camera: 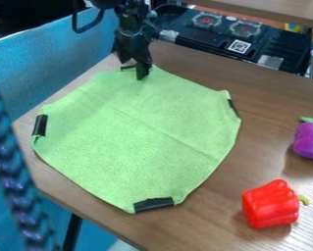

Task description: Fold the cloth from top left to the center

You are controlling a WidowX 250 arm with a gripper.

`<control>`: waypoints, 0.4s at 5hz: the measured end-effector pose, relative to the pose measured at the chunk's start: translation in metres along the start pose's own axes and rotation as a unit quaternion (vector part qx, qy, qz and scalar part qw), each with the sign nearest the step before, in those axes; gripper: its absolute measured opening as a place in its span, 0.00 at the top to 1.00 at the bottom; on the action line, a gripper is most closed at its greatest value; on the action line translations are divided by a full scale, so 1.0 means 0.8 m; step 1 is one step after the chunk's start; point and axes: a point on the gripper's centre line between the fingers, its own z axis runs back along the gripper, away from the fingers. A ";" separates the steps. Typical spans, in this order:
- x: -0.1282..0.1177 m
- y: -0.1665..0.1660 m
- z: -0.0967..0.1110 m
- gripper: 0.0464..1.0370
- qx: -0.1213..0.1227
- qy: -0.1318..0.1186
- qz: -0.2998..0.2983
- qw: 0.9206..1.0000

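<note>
Nearest me, the red toy bell pepper (270, 206) sits on the wood-grain table (214, 201), just off the green cloth (132, 152) & out of the fold's way. The near edge, w/ its black tape strip (153, 204), should lie flat & undisturbed. Target, approx.: mid-cloth, by the faint crease (165, 133). For a good fold, take only the far corner's top layer, shallow, w/o scraping the wood; lift just enough to clear the cloth, carry it toward ctr. in 1 low arc, then lower & release w/o dragging. Too high or too fast a pull would likely slide the whole sheet; too deep a bite may bunch it.

Position: cloth spread open on the table, reaching from near the front edge back to the black gripper (136, 72), which hangs at its far corner, tip overlapping the fabric from here. Gripper spread, not pressed together or pinching cloth.
</note>
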 end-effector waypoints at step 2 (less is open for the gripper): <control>-0.004 -0.010 -0.009 0.64 0.005 0.025 -0.011 1.000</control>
